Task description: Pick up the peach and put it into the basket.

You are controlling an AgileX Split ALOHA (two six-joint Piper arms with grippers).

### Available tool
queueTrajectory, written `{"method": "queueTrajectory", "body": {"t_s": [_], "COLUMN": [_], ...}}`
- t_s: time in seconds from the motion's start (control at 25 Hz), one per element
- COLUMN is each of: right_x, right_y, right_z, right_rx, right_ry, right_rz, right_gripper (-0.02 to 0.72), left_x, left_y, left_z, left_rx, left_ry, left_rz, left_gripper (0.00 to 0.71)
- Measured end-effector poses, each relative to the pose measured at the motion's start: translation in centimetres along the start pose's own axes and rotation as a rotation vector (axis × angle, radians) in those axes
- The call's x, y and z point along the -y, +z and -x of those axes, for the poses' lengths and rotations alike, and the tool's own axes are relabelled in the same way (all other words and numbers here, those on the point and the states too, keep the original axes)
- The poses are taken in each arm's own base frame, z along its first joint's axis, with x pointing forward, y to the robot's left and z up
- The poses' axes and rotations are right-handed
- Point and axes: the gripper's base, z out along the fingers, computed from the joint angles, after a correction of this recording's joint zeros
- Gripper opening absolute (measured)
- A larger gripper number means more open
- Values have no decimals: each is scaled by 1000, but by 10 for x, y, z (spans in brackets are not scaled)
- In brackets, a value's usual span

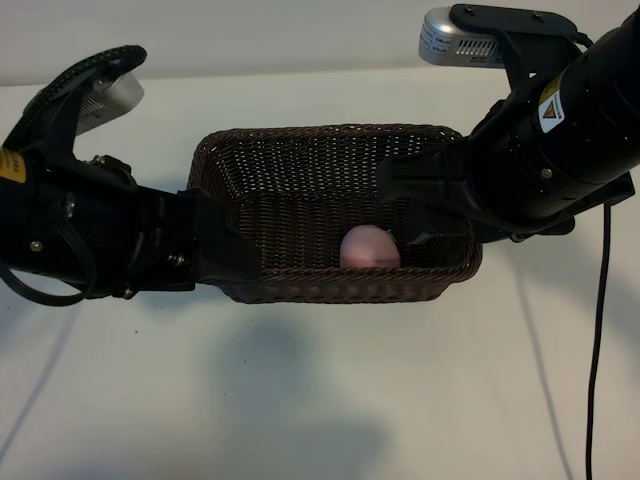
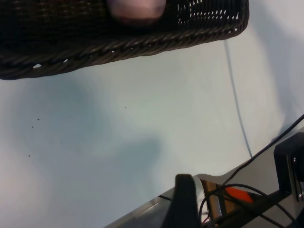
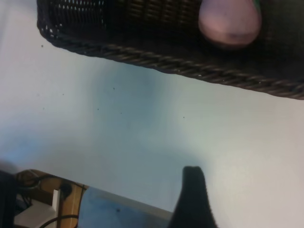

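Note:
The dark brown wicker basket stands in the middle of the white table. The pale pink peach lies inside it, against the near wall toward the right end. Nothing holds the peach. My right gripper hangs open over the basket's right part, well above and to the right of the peach. My left gripper is open and empty at the basket's near left corner. The left wrist view shows the basket's rim, the peach behind it and one dark finger. The right wrist view shows the rim, the peach and one finger.
White table top spreads in front of the basket. A black cable hangs down at the right side. The left wrist view shows the table's edge with wires and an orange part beyond it.

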Motion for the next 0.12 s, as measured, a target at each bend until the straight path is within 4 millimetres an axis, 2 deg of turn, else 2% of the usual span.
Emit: {"method": "queueTrajectory", "body": {"t_s": [0.12], "right_x": [0], "right_y": [0], "right_z": [0], "right_rx": [0], "right_ry": [0], "right_rz": [0], "right_gripper": [537], "left_x": [0], "left_y": [0], "left_z": [0], "left_rx": [0], "left_ry": [0], "left_rz": [0], "left_gripper": [587]}}
